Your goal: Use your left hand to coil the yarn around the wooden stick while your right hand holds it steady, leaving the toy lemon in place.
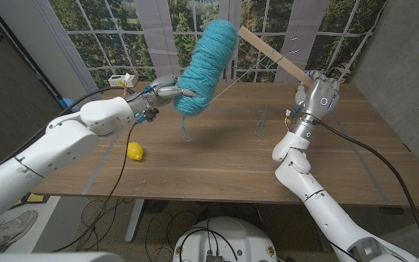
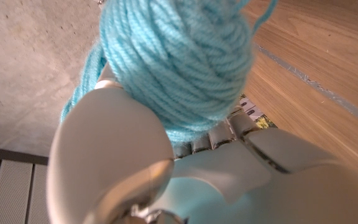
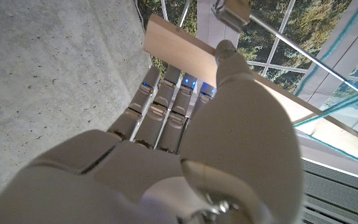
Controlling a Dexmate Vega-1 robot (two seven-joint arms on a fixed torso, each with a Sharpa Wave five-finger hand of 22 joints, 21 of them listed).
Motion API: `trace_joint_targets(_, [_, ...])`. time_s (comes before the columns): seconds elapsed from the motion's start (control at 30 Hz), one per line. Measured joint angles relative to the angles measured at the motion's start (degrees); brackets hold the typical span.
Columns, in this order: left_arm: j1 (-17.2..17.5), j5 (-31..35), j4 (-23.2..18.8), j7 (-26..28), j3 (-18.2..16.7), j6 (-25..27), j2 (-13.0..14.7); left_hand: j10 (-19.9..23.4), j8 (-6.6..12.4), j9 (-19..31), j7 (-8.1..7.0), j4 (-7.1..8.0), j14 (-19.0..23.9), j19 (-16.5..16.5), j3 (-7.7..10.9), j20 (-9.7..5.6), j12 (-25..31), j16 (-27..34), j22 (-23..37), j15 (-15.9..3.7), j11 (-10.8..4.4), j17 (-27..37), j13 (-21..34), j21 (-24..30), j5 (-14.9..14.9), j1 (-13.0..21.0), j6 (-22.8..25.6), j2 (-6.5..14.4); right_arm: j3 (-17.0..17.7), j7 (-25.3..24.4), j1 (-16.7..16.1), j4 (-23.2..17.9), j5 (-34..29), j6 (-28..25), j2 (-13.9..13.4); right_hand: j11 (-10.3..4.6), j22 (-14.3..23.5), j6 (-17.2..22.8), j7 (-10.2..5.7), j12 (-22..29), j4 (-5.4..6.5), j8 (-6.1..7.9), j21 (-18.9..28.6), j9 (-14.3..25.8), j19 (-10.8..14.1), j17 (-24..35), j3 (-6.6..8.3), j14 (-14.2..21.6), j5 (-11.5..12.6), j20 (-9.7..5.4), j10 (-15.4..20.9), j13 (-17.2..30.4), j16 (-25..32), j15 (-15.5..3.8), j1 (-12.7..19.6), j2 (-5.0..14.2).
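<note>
- Yarn (image 1: 208, 65) being carried as a full skein in the left hand (image 1: 167, 91), high over the tabletop's (image 1: 224, 156) far edge; coiling seemingly barely begun.
- Wooden stick (image 1: 275, 58) being gripped aloft by the right hand (image 1: 318, 91), a strand running toward it.
- Toy lemon (image 1: 135, 151) lying untouched near the left edge.

Your left hand (image 2: 185, 168) has the fat teal yarn ball (image 2: 179, 59) gripped, fingers (image 2: 229, 127) tucked under it, with the wooden bench (image 2: 316, 62) right behind.
</note>
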Motion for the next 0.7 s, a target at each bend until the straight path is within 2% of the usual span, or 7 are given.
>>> trace_joint_targets(0.1, [0.59, -0.45, 1.07, 1.12, 0.37, -0.93, -1.73, 0.09, -0.06, 0.00, 0.09, -0.06, 0.00, 0.00, 0.06, 0.00, -0.13, -0.01, -0.25, 0.00, 0.09, 0.07, 0.36, 0.01, 0.00, 0.00, 0.24, 0.00, 1.47, -0.02, -0.43, 0.01, 0.55, 1.87, 1.32, 0.00, 0.00, 0.00, 0.00, 0.00, -0.17, 0.01, 0.00, 0.00, 0.00, -0.03, 0.17, 0.00, 0.00, 0.00, 0.00, 0.01, 0.00, 0.00, 0.00, 0.00])
trace_joint_targets(0.37, [1.00, -2.68, 4.59, 4.59, 2.10, -3.81, -7.45, 0.09, -0.22, 0.11, 0.09, -0.07, 0.10, 0.00, 0.07, 0.00, -0.23, -0.18, -0.29, 0.10, 0.09, 0.08, 0.41, 0.56, -0.04, 0.01, 0.26, -0.01, 3.34, -0.05, -0.95, -0.18, 2.00, 6.00, 2.74, 0.00, 0.00, 0.00, 0.00, -0.03, -0.17, 0.01, 0.00, 0.00, -0.23, 0.26, 0.17, 0.00, 0.23, 0.23, 0.00, 0.14, 0.00, 0.00, 0.00, 0.00])
trace_joint_targets(0.53, [0.62, -4.50, 6.15, 6.99, 3.00, -3.32, -10.05, 0.09, -0.39, 0.30, 0.09, -0.22, 0.10, 0.00, 0.22, 0.00, -0.39, -0.22, -0.55, 0.10, 0.09, 0.08, 0.46, 0.78, 0.11, 0.01, 0.27, -0.01, 4.46, -0.05, -1.55, -0.19, 2.75, 9.42, 2.93, 0.00, 0.00, 0.00, 0.00, -0.15, -0.16, 0.01, 0.00, 0.00, -0.65, 0.72, 0.16, -0.35, 0.23, -0.19, 0.00, 0.16, 0.00, -0.10, 0.00, 0.00])
trace_joint_targets(0.7, [-0.30, -5.90, 7.52, 9.20, 3.62, -2.11, -12.25, 0.09, -0.44, 0.21, 0.09, -0.22, 0.10, 0.00, 0.22, 0.00, -0.43, -0.22, -0.56, 0.10, 0.09, 0.08, 0.50, 1.01, 0.11, 0.02, 0.27, -0.02, 5.04, -0.06, -2.23, -0.20, 4.31, 14.36, 1.67, 0.00, 0.13, 0.00, 0.00, -0.35, -0.16, 0.00, 0.00, 0.00, -1.06, 1.52, 0.16, -1.27, 0.23, -0.65, 0.00, 0.15, 0.00, 0.21, 0.00, 0.00])
